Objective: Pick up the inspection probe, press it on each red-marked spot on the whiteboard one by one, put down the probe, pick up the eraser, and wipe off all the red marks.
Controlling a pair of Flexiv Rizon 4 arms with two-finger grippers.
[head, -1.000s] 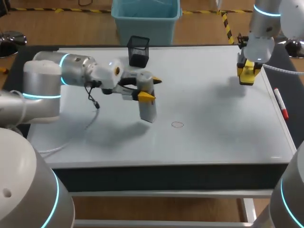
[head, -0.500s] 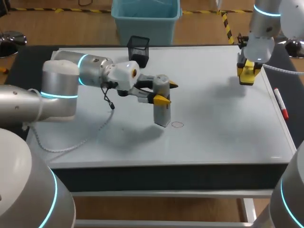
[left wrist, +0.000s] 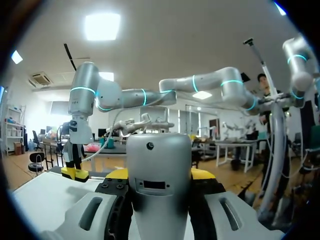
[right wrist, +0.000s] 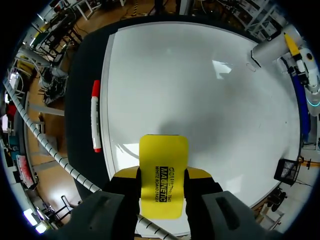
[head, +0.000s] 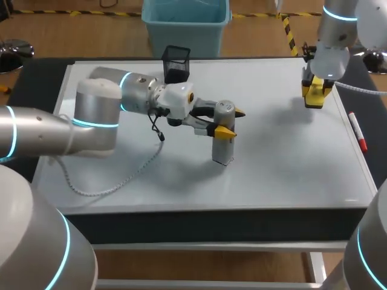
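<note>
The grey cylindrical inspection probe [head: 222, 148] stands upright near the white whiteboard's [head: 284, 172] middle, clamped between the left gripper's [head: 230, 122] fingers; the spot under its tip is hidden. The right gripper [head: 315, 96] pinches the yellow block eraser [right wrist: 163, 170] above the far right corner. Bare board lies between them.

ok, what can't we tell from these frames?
- Head view: the probe covers the whiteboard under its tip; any red mark there is hidden.
- Left wrist view: the probe's body blocks its own tip.
- Right wrist view: marks by the probe are too small to tell; the eraser hides the whiteboard beneath it.
</note>
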